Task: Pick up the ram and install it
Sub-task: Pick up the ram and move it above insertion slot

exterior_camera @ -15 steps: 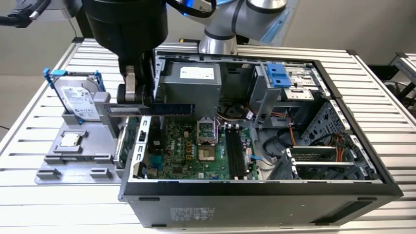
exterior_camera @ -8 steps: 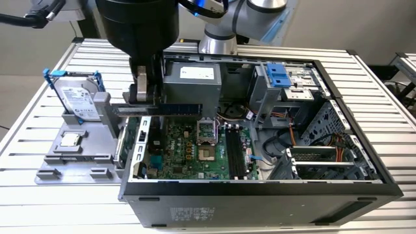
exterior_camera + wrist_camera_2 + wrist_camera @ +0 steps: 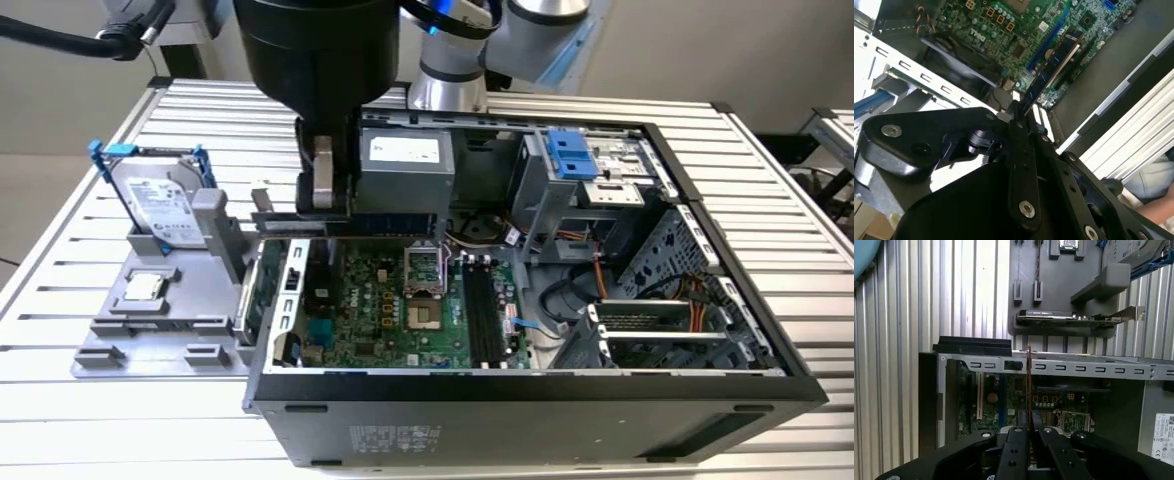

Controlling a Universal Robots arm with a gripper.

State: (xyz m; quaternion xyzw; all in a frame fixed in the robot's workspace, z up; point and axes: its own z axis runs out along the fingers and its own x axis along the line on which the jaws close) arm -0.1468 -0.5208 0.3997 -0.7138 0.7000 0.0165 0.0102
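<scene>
My gripper [image 3: 327, 203] hangs over the back left corner of the open computer case [image 3: 534, 395], shut on the ram [image 3: 387, 220]. The ram is a thin dark stick held level, lengthwise along the case's back edge, above the green motherboard [image 3: 387, 310]. In the second wrist view the ram [image 3: 1054, 62] sticks out from the gripper [image 3: 1018, 111] over the board. In the first wrist view the ram [image 3: 1029, 380] appears edge-on as a thin line rising from the gripper [image 3: 1029, 427]. The black memory slots [image 3: 481, 312] lie lower on the board, to the exterior view's right of the processor socket [image 3: 424, 290].
A grey fixture [image 3: 147, 335] on the slatted table holds a hard drive [image 3: 160, 205] with blue rails and a processor chip [image 3: 140, 287]. An expansion card [image 3: 1054, 316] rests in that fixture. The power supply [image 3: 404, 165] and drive cage [image 3: 577, 160] stand at the back of the case.
</scene>
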